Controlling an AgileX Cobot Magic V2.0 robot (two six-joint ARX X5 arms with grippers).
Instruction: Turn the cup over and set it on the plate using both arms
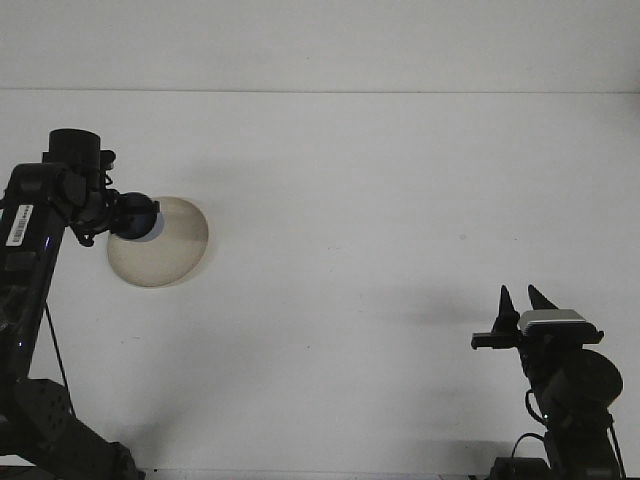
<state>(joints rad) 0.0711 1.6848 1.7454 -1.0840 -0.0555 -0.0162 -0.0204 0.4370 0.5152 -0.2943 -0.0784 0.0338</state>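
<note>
A dark blue cup hangs over the left part of the cream plate, held by my left gripper, which is shut on it. The left arm reaches up along the table's left side. Whether the cup touches the plate cannot be told. At the lower right my right gripper points upward, open, with nothing between its two dark fingers.
The white table stretches between the plate and the right arm. The right arm's base stands at the front right edge, and the left arm's base at the front left.
</note>
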